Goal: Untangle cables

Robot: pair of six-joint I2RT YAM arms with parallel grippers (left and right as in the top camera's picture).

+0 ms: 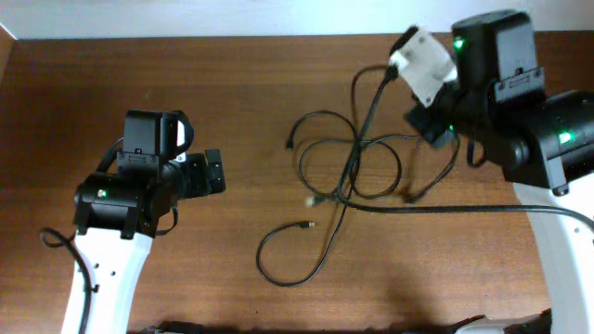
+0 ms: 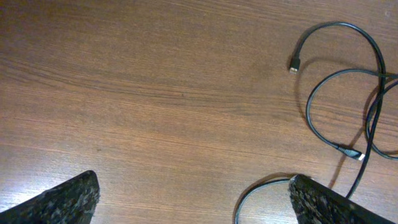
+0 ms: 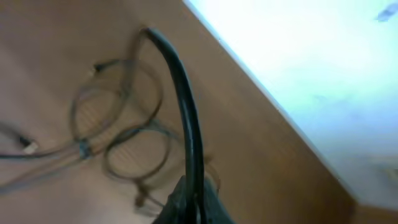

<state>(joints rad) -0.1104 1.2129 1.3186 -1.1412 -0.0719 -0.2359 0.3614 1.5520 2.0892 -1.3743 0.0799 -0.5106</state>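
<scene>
Black cables (image 1: 357,139) pinched in raised right end effector (image 3: 189,202)

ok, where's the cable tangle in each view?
Overhead: cables right of centre.
Left wrist: cables along the right edge.
Right wrist: cables mid-frame as one dark strand, blurred loops left.
Shared landmark: the brown wooden table under them.

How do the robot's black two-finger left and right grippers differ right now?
The left gripper stands wide open; the right gripper is shut. The left gripper holds nothing above the bare brown wooden table; the right gripper pinches a thin black cable. Both are black, with two fingers.
</scene>
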